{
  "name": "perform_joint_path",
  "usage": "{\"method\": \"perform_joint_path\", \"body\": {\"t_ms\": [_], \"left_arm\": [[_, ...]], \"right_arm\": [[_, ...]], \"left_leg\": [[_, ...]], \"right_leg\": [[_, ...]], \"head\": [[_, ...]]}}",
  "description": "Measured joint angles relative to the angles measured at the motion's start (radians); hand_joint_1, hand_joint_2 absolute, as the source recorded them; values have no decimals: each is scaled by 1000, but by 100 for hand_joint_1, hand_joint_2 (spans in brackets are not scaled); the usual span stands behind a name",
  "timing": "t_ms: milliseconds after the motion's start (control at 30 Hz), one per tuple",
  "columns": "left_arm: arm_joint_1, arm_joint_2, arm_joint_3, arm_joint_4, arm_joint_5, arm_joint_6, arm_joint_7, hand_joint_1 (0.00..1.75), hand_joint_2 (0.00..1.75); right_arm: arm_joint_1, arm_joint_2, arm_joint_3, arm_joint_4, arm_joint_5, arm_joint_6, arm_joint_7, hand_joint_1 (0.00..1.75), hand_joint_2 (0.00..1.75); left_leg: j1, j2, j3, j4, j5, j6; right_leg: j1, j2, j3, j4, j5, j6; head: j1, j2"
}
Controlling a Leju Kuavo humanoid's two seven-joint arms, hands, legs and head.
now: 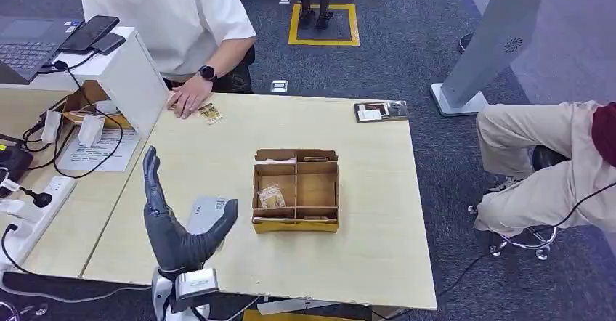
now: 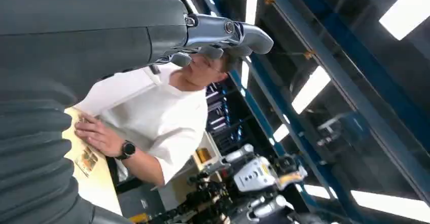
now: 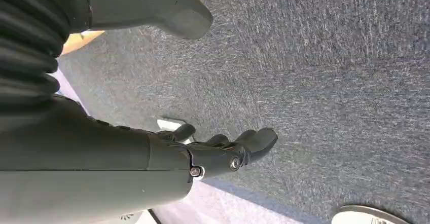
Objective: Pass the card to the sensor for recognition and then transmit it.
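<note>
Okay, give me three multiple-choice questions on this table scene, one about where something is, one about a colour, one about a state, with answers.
1. Where does the packet in the wooden box lie?
A. In a compartment on the side toward the left hand
B. In the back strip
C. In a compartment on the far side from the left hand

2. What colour is the shirt of the person at the table's far edge?
A. Red
B. White
C. Black

3. How is the left hand?
A. Gripping the box
B. Pinching a card
C. Raised, fingers apart, holding nothing

Answers: 1 A, packet sits in the hand-side cell; 2 B, the shirt is white; 3 C, fingers are spread and empty.
</note>
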Motion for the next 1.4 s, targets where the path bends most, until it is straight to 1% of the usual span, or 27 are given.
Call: {"method": "perform_joint_path", "body": {"t_ms": [67, 267, 333, 433, 500, 600, 700, 767, 967, 1100, 1167, 1267, 1400], "left_arm": [[0, 5, -29, 0, -24, 4, 0, 0, 175], [-1, 8, -122, -16, 5, 8, 0, 0, 175], [-1, 8, -135, -17, 11, 9, 0, 0, 175], [-9, 17, -170, -17, 75, 0, 0, 0, 175], [-22, 24, -208, -17, 113, -18, 0, 0, 175], [-46, 47, -267, -14, 159, -39, 0, 0, 175], [-67, 66, -312, -2, 157, -92, 0, 0, 175], [-72, 80, -330, 10, 145, -111, 0, 0, 175], [-80, 104, -350, 47, 87, -129, 3, 0, 175], [-88, 113, -350, 77, 9, -146, 34, 0, 175], [-95, 116, -350, 97, -36, -144, 47, 0, 175], [-103, 119, -350, 134, -142, -119, 81, 0, 175], [-122, 119, -350, 186, -315, -60, 164, 0, 175]], "right_arm": [[0, 0, 0, 0, 1, 0, 0, 0, 175], [0, 0, 0, 0, 0, 0, 0, 0, 175], [0, 0, 0, 0, 0, 0, 0, 0, 175], [0, 0, -1, 0, -3, 0, -3, 0, 175], [0, 0, -3, 0, -4, 0, -5, 0, 175], [0, 0, -7, 0, -22, 0, -16, 0, 175], [-1, 0, -7, 0, -27, 0, -21, 0, 175], [-1, 0, -7, 0, -28, 0, -21, 0, 175], [-1, 0, -7, 0, -22, 0, -21, 0, 175], [-2, 0, -7, 0, -19, 0, -21, 0, 175], [-2, 1, -6, 0, -18, 0, -21, 0, 175], [-2, 2, -4, 0, -10, 0, -18, 0, 175], [-2, 5, 7, 0, -1, 0, -10, 0, 175]], "left_leg": [[0, 0, 0, 0, 0, 0], [0, 0, 0, 0, 0, 0], [0, 0, 0, 0, 0, 0], [0, 0, 0, 0, 0, 0], [0, 0, 0, 0, 0, 0], [0, 0, 0, 0, 0, 0], [0, 0, 0, 0, 0, 0], [0, 0, 0, 0, 0, 0], [0, 0, 0, 0, 0, 0], [0, 0, 0, 0, 0, 0], [0, 0, 0, 0, 0, 0], [0, 0, 0, 0, 0, 0], [0, 0, 0, 0, 0, 0]], "right_leg": [[0, 0, 0, 0, 0, 0], [0, 0, 0, 0, 0, 0], [0, 0, 0, 0, 0, 0], [0, 0, 0, 0, 0, 0], [0, 0, 0, 0, 0, 0], [0, 0, 0, 0, 0, 0], [0, 0, 0, 0, 0, 0], [0, 0, 0, 0, 0, 0], [0, 0, -1, 0, 0, 0], [0, 0, -1, 0, 0, 0], [0, 0, 0, 0, 0, 0], [0, 0, 0, 0, 0, 0], [0, 0, 0, 0, 0, 0]], "head": [[0, 0], [0, 0], [0, 0], [0, 0], [0, 0], [0, 0], [0, 0], [0, 0], [0, 0], [0, 0], [0, 0], [0, 0], [0, 0]]}}
